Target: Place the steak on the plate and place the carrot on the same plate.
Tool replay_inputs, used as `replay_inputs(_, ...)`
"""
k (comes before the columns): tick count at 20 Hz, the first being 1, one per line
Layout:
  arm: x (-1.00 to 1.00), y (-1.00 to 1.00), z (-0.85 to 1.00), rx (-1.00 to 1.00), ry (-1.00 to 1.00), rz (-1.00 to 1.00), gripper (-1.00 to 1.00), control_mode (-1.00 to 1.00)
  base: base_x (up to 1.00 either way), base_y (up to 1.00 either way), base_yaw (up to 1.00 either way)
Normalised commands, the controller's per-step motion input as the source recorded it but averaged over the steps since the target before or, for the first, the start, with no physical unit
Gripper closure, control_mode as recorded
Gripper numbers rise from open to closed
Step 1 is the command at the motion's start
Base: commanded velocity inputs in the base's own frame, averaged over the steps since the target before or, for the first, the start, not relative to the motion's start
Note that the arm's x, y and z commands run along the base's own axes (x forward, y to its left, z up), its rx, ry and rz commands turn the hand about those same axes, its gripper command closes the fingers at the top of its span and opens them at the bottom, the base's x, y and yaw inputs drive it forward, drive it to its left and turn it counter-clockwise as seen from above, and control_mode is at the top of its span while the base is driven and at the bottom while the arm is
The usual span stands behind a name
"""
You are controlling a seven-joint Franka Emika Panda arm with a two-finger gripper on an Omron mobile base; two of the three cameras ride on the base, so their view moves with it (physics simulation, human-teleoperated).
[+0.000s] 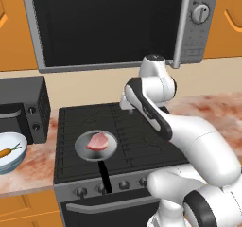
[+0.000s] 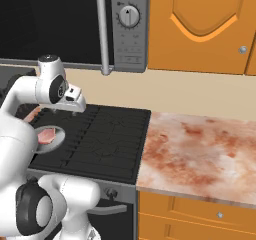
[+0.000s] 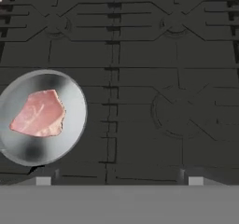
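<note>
Steak in pan; carrot, apparently bowl-held, leftward.

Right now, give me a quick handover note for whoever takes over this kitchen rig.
Claw: open, holding nothing, above the stove.
Steak: lying in the grey frying pan on the stove's front left burner.
Carrot: in the white-and-blue bowl on the counter left of the stove.
Done: nothing placed so far.
Left: find the plate, move the steak onto it, then the carrot onto the same plate.
</note>
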Motion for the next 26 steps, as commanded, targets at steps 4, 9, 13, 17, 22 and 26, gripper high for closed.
replay_inputs(4,0.18,0.53,-0.36,0.06,0.0,-0.04,-1.0,-1.0,0.0,0.0,0.0)
replay_inputs(9,0.07,0.56,-0.38,0.03,0.0,-0.04,-1.0,-1.0,0.0,0.0,0.0)
replay_inputs(13,0.0,0.54,-0.46,0.04,0.03,-0.01,-1.0,-1.0,0.0,0.0,0.0)
replay_inputs(17,0.01,0.46,-0.48,0.04,0.07,0.0,-1.0,-1.0,0.0,0.0,0.0)
replay_inputs(22,0.0,0.31,-0.4,0.03,0.04,-0.02,-1.0,-1.0,0.0,0.0,0.0)
replay_inputs(26,0.0,0.04,-0.22,0.01,0.0,-0.04,-1.0,-1.0,0.0,0.0,0.0)
